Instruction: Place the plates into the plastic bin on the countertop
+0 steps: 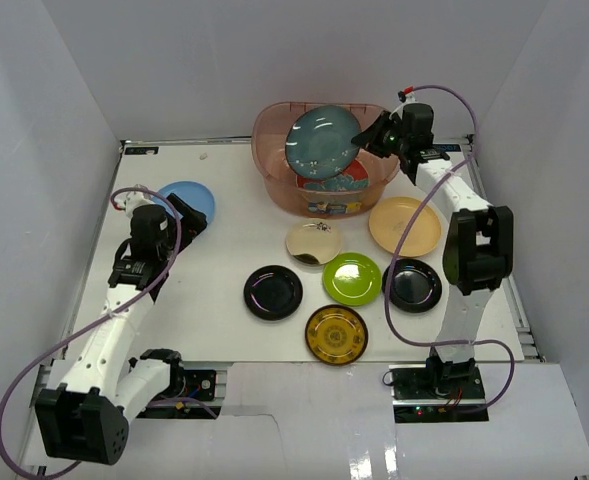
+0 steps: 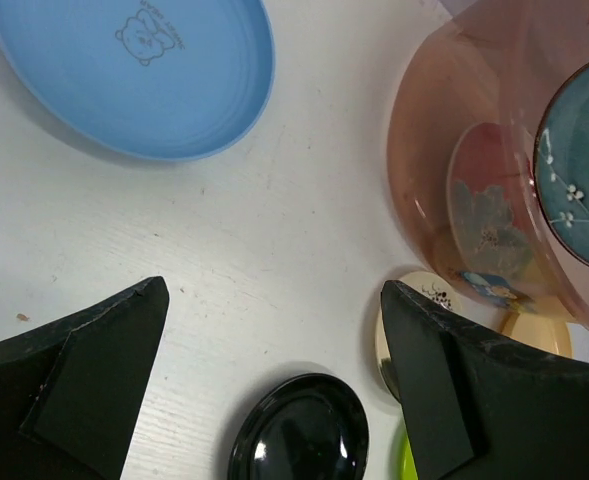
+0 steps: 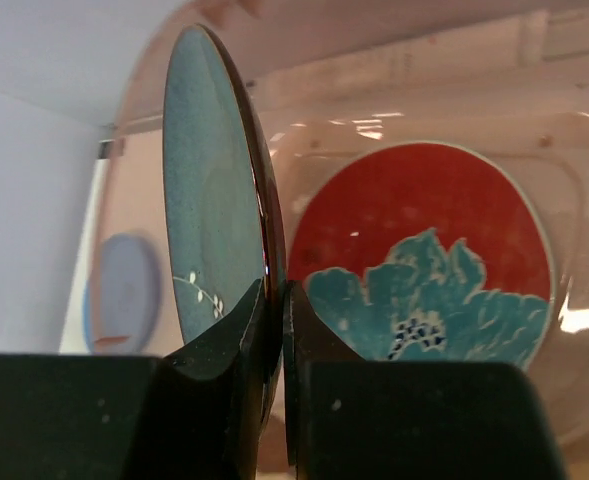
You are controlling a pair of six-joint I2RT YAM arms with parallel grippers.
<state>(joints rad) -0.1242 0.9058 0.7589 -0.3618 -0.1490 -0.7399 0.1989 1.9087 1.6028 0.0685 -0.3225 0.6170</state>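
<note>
At the white countertop's [image 1: 219, 255] far edge, pinches a dark teal round plate [image 1: 322, 140] in the right gripper [image 3: 277, 300] over the translucent pinkish plastic bin [image 1: 264, 130], red floral plate [image 1: 346, 180] inside, seven plates [image 1: 351, 278] outside, left gripper [image 2: 274, 288] gaping empty.

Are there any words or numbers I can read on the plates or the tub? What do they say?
Light blue plate: tiny lettering by a bear drawing, too small to read.
Plastic bin: front label, too blurred to read.
Cream plate: small dark mark, not legible.
No other text shows.
</note>
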